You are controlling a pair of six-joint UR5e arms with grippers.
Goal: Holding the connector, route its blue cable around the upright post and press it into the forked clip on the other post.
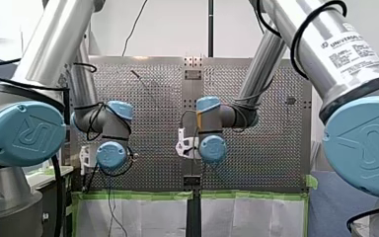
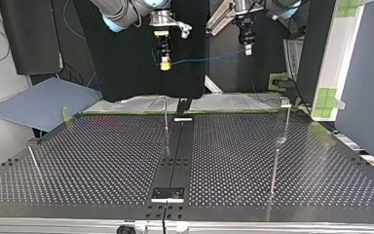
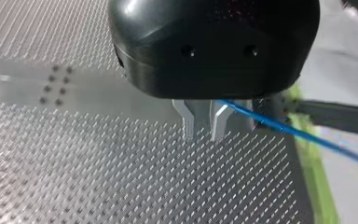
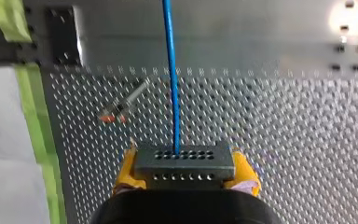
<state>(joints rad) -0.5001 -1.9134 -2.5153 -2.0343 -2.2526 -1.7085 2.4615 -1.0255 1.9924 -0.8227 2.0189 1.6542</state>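
Right wrist view shows our right pincer (image 4: 185, 171) clamped on the connector (image 4: 185, 162), its blue cable (image 4: 172, 70) running ahead; our left pincer (image 3: 200, 122) nips that cable, fingers nearly together; both hang above the tabletop (image 2: 102, 161); slack, we judge, could slip past the upright post (image 2: 166, 119).

Perforated table (image 2: 102, 161) with dark centre strip (image 2: 180, 146); one thin post (image 2: 166, 122) stood beside the strip, a second post (image 2: 286, 119) at the top view's right.
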